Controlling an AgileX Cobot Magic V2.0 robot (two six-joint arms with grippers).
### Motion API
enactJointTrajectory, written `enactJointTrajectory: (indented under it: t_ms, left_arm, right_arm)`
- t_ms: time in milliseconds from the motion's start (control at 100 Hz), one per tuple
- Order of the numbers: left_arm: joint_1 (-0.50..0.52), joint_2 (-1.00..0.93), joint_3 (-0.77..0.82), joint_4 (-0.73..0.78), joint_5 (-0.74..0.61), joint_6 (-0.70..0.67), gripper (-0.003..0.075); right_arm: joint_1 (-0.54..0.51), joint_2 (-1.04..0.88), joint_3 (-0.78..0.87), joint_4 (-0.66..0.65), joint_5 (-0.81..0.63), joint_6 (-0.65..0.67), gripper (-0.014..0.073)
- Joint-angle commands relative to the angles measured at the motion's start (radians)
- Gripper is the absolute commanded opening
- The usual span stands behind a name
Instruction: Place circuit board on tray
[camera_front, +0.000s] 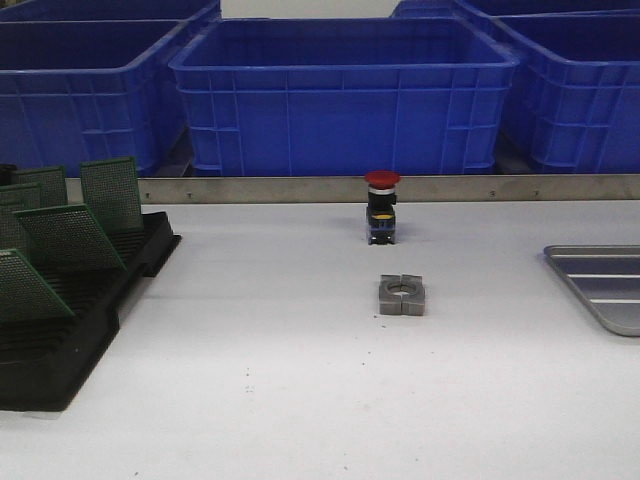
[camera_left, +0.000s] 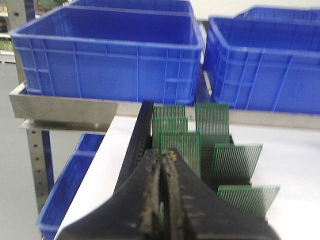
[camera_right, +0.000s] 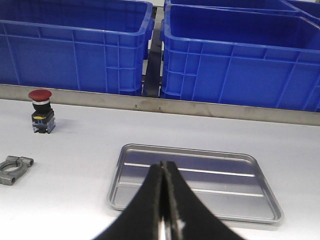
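Note:
Several green circuit boards (camera_front: 68, 236) stand tilted in a black slotted rack (camera_front: 60, 340) at the left of the table. The left wrist view shows them too (camera_left: 181, 145). My left gripper (camera_left: 164, 155) is shut and empty, just short of the nearest boards. The grey metal tray (camera_front: 600, 285) lies at the right edge of the table, with nothing on it. In the right wrist view the tray (camera_right: 195, 180) lies just beyond my right gripper (camera_right: 164, 165), which is shut and empty. Neither gripper shows in the front view.
A red-capped push button (camera_front: 381, 205) stands mid-table, with a grey metal clamp block (camera_front: 402, 295) in front of it. Both show in the right wrist view, the button (camera_right: 41, 111) and the clamp (camera_right: 12, 169). Blue plastic bins (camera_front: 340, 95) line the back behind a metal rail.

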Motion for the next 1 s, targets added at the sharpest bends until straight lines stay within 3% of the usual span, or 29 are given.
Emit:
enactJointTrajectory:
  t_ms: [0, 90, 410, 760, 860, 990]
  left_arm:
    - [0.000, -0.031, 0.029, -0.043, -0.163, -0.009, -0.0018]
    - [0.001, -0.031, -0.001, -0.023, -0.179, -0.004, -0.0018]
    - [0.001, 0.044, -0.232, 0.059, 0.046, -0.004, -0.0018]
    - [0.001, 0.376, -0.494, 0.085, 0.317, 0.001, -0.0011]
    - [0.001, 0.484, -0.551, 0.084, 0.360, 0.057, 0.0065]
    - [0.001, 0.593, -0.593, 0.081, 0.378, 0.242, 0.0287]
  right_arm:
    - [-0.001, -0.020, 0.001, -0.013, -0.074, -0.003, -0.0060]
    - [-0.001, -0.020, 0.001, -0.013, -0.074, -0.003, -0.0060]
    - [-0.001, -0.020, 0.001, -0.013, -0.074, -0.003, -0.0060]
    - [-0.001, -0.020, 0.001, -0.013, -0.074, -0.003, -0.0060]
    - [-0.001, -0.020, 0.001, -0.013, -0.074, -0.003, -0.0060]
    - [-0.001, -0.020, 0.001, -0.013, -0.074, -0.003, -0.0060]
